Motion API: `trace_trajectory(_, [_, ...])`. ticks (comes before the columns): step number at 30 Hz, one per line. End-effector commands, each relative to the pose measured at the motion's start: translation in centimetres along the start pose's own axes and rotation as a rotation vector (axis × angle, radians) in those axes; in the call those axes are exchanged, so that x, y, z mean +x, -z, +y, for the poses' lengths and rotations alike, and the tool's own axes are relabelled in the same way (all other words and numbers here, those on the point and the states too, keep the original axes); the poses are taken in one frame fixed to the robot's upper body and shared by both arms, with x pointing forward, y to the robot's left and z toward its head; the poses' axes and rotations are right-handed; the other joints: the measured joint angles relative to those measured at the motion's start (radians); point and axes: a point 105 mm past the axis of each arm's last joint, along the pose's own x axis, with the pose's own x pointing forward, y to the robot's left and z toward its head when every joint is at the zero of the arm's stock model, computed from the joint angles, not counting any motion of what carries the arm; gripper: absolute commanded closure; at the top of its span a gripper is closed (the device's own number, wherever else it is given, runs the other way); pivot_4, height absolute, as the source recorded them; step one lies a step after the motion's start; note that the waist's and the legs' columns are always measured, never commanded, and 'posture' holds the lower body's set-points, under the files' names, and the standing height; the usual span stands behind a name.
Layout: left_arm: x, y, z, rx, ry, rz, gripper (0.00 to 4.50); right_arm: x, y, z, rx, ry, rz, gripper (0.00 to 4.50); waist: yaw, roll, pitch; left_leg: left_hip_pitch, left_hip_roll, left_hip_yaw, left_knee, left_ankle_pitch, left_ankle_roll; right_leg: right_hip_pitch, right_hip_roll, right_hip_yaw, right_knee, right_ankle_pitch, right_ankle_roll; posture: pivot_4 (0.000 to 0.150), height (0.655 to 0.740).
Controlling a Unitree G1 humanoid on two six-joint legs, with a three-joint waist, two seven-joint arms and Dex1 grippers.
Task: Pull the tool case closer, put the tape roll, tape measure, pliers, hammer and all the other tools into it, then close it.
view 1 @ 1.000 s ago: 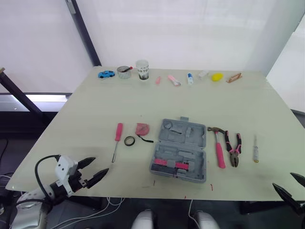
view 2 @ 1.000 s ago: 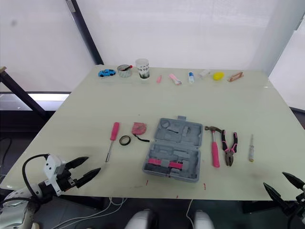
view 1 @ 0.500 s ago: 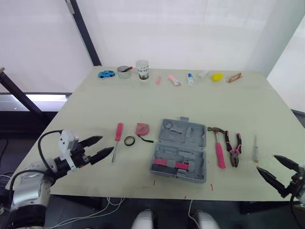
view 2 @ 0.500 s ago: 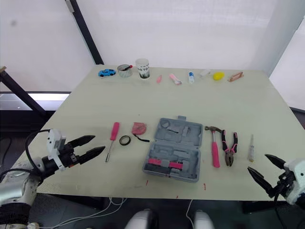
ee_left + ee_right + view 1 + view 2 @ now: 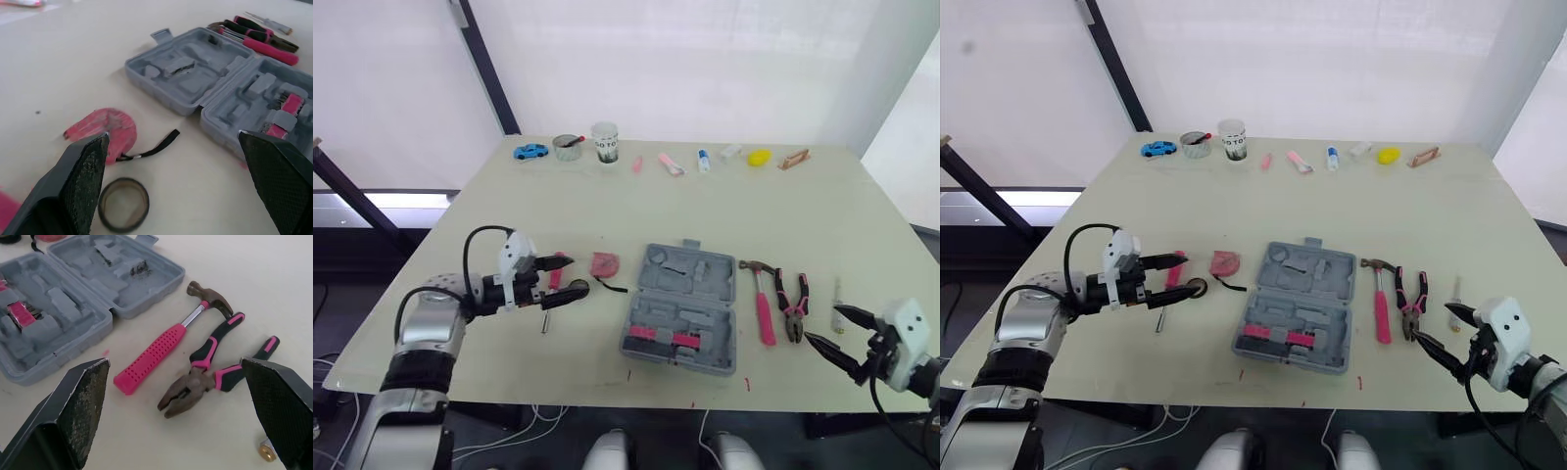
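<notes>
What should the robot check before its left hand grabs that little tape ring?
1. Tool case lid open, ready for tools: ok.
2. Left gripper open wide: ok.
3. Tape roll lying flat, in the gap between the left fingers, nearer one of them: ok.
4. Tape measure strap not touching the roll: ok.
5. Pink screwdriver out of the fingers' way: cannot tell, the gripper hides part of it.
6. Right gripper open, empty and moving toward the pliers: ok.
</notes>
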Motion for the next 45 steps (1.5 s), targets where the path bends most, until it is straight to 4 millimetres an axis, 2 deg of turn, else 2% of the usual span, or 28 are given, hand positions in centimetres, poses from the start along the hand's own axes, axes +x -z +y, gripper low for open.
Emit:
trace_trajectory(1, [1.1, -0.9, 0.2, 0.070, 0.054, 0.018, 0.04, 1.6, -1.6, 0.4, -0.060, -0.041, -0.022, 0.00, 0.002, 0.000, 0.000, 0.000, 0.000, 0.000, 0.000, 0.000, 0.000, 0.000, 0.000, 0.000, 0.000, 0.000, 0.000, 0.150, 0.7400])
trace_trajectory(5, [2.3, -1.4, 0.5, 0.103, 0.108, 0.043, 0.04, 3.5, -2.0, 1.0, -0.114, -0.119, -0.006, 0.00, 0.003, -0.001, 0.000, -0.002, 0.000, -0.002, 0.004, 0.000, 0.000, 0.000, 0.001, -0.002, 0.001, 0.000, 0.000, 0.150, 0.7400])
trace_trajectory(6, [2.5, -1.4, 0.5, 0.109, 0.116, 0.047, 0.54, 3.8, -1.9, 1.0, -0.126, -0.131, -0.001, 0.52, 0.003, -0.001, 0.000, -0.003, 0.000, -0.002, 0.005, 0.000, 0.000, 0.000, 0.001, -0.002, 0.001, 0.000, 0.000, 0.150, 0.7400])
trace_trajectory(7, [2.8, -1.4, 0.6, 0.114, 0.119, 0.051, 0.84, 4.1, -1.8, 1.0, -0.140, -0.145, 0.008, 0.83, 0.003, -0.001, 0.001, -0.004, 0.000, -0.002, 0.006, 0.000, 0.000, 0.000, 0.001, -0.002, 0.001, 0.000, 0.000, 0.150, 0.7400])
trace_trajectory(8, [2.9, -1.4, 0.7, 0.114, 0.124, 0.056, 1.46, 4.4, -1.6, 1.1, -0.156, -0.160, 0.017, 1.45, 0.003, -0.001, 0.001, -0.005, 0.000, -0.002, 0.007, 0.000, 0.000, 0.000, 0.001, -0.002, 0.001, 0.000, 0.000, 0.150, 0.7400])
trace_trajectory(9, [3.1, -1.3, 0.7, 0.115, 0.134, 0.063, 1.69, 4.8, -1.5, 1.1, -0.175, -0.175, 0.027, 1.76, 0.003, -0.001, 0.001, -0.006, 0.000, -0.002, 0.007, 0.000, 0.000, 0.000, 0.001, -0.003, 0.001, 0.000, 0.000, 0.150, 0.7400])
trace_trajectory(10, [3.3, -1.2, 0.7, 0.117, 0.143, 0.069, 2.32, 5.2, -1.4, 1.1, -0.190, -0.185, 0.034, 2.33, 0.003, -0.001, 0.001, -0.006, 0.000, -0.002, 0.008, 0.000, 0.000, -0.001, 0.001, -0.003, 0.000, 0.000, 0.000, 0.150, 0.7400])
trace_trajectory(11, [3.4, -1.1, 0.7, 0.124, 0.150, 0.078, 2.66, 5.6, -1.4, 1.0, -0.200, -0.192, 0.039, 2.72, 0.002, -0.001, 0.001, -0.008, 0.000, -0.003, 0.008, 0.000, 0.000, -0.002, 0.001, -0.003, 0.001, 0.000, 0.001, 0.150, 0.7400])
trace_trajectory(13, [3.8, -1.0, 0.7, 0.142, 0.161, 0.099, 3.77, 6.4, -1.5, 1.0, -0.217, -0.209, 0.050, 3.91, 0.003, -0.001, 0.001, -0.015, 0.000, -0.004, 0.010, 0.000, 0.000, -0.009, 0.001, -0.004, 0.003, 0.001, 0.001, 0.150, 0.7400])
trace_trajectory(14, [4.0, -0.9, 0.8, 0.150, 0.166, 0.109, 3.89, 6.8, -1.5, 1.0, -0.230, -0.219, 0.056, 4.06, 0.002, -0.001, 0.001, -0.015, 0.000, -0.004, 0.010, 0.000, 0.000, -0.009, 0.001, -0.004, 0.003, 0.001, 0.001, 0.150, 0.7400])
trace_trajectory(15, [4.1, -0.9, 0.8, 0.155, 0.170, 0.117, 4.20, 7.0, -1.6, 0.9, -0.241, -0.225, 0.062, 4.41, 0.002, -0.001, 0.001, -0.015, 0.000, -0.004, 0.010, 0.000, 0.000, -0.009, 0.001, -0.004, 0.004, 0.001, 0.001, 0.150, 0.7400])
trace_trajectory(16, [4.3, -0.8, 0.9, 0.159, 0.175, 0.126, 4.42, 7.2, -1.6, 0.9, -0.251, -0.231, 0.066, 4.49, 0.002, -0.002, 0.001, -0.015, 0.000, -0.004, 0.010, 0.000, 0.000, -0.010, 0.001, -0.004, 0.004, 0.001, 0.001, 0.150, 0.7400])
trace_trajectory(21, [4.9, 0.1, 0.8, 0.224, 0.204, 0.216, 4.42, 8.2, -1.9, 0.9, -0.291, -0.262, 0.087, 4.49, 0.003, -0.002, 0.002, -0.016, 0.000, -0.005, 0.011, 0.000, 0.000, -0.009, 0.001, -0.005, 0.003, 0.001, 0.001, 0.150, 0.7400])
trace_trajectory(29, [6.8, 0.2, 0.3, 0.234, 0.250, 0.241, 4.42, 10.0, -1.5, 1.6, -0.354, -0.317, 0.144, 4.49, 0.003, -0.002, 0.002, -0.016, 0.000, -0.005, 0.011, 0.000, 0.000, -0.009, 0.001, -0.006, 0.004, 0.001, 0.001, 0.150, 0.7400])
trace_trajectory(45, [8.6, 0.8, -0.3, 0.211, 0.278, 0.283, 4.42, 11.2, -1.4, 3.1, -0.386, -0.376, 0.163, 4.49, 0.001, -0.002, 0.002, -0.016, 0.000, -0.006, 0.011, 0.000, 0.000, -0.009, 0.001, -0.006, 0.004, 0.001, 0.001, 0.150, 0.7400])
